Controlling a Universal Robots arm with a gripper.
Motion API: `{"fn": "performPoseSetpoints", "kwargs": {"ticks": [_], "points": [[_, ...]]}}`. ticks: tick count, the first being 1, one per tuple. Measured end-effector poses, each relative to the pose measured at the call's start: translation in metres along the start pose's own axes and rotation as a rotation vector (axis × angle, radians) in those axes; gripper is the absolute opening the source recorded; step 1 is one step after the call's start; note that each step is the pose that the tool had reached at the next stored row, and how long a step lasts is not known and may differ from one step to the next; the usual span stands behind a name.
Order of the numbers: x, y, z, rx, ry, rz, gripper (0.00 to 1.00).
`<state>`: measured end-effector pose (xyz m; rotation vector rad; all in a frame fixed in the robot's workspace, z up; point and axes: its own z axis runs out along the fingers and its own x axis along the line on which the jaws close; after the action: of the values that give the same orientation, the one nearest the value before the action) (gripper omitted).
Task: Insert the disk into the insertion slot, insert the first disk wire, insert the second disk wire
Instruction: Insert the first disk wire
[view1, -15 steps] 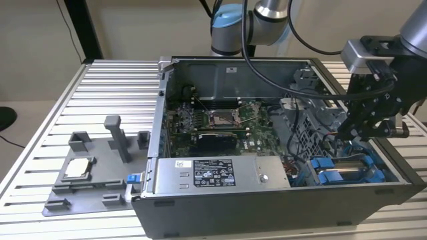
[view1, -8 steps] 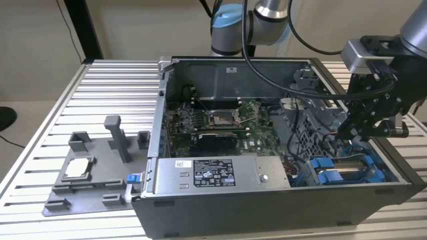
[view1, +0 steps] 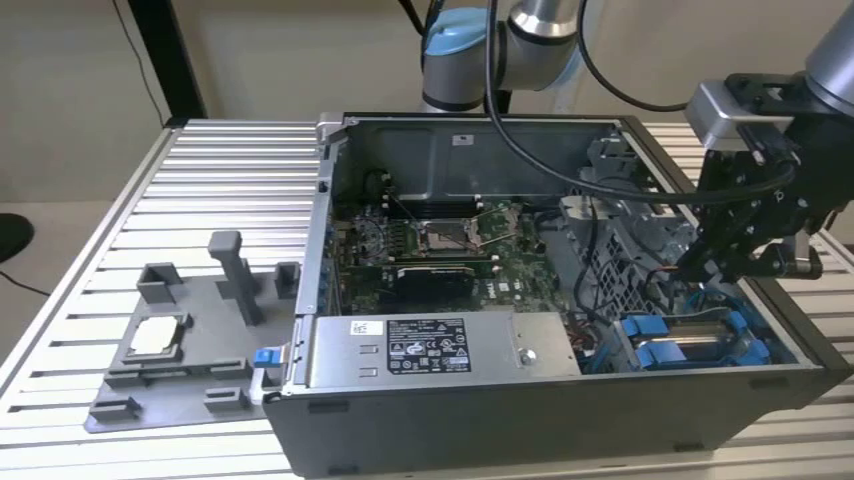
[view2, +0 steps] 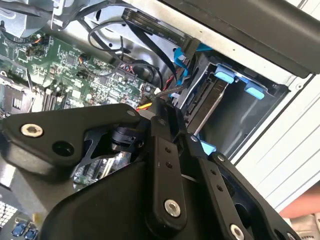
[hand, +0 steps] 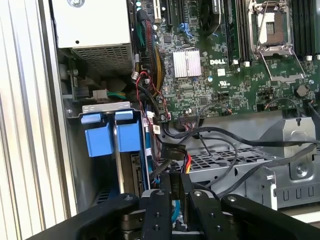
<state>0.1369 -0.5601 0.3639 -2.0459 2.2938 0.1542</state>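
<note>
The disk (view1: 663, 345) sits down in the insertion slot (view1: 781, 335) at the case's front corner, on the exterior view's right; its blue carrier tabs (hand: 127, 136) stick up. In the second wrist view the disk's edge (view2: 207, 102) stands between blue tabs inside the grey bay (view2: 250, 120). My gripper (view1: 703, 268) hangs just behind the slot. In the first wrist view my gripper (hand: 175, 182) is shut on a black disk wire connector (hand: 173, 151) with red and yellow leads, held beside the disk's end. The same connector tip (view2: 161, 102) shows close to the disk.
A grey power-supply box (view1: 427, 345) lies along the case's front. The green motherboard (view1: 427, 250) fills the middle. Loose black cables (hand: 225, 137) cross the perforated drive cage (hand: 225, 160). A grey fixture (view1: 174, 340) with parts stands on the slatted table at the exterior view's left.
</note>
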Motion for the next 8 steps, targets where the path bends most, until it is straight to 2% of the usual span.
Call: {"fn": "performPoseSetpoints", "kwargs": {"ticks": [8], "points": [[0.0028,-0.0007,0.0002,0.0,0.0002,0.0,0.0]]}}
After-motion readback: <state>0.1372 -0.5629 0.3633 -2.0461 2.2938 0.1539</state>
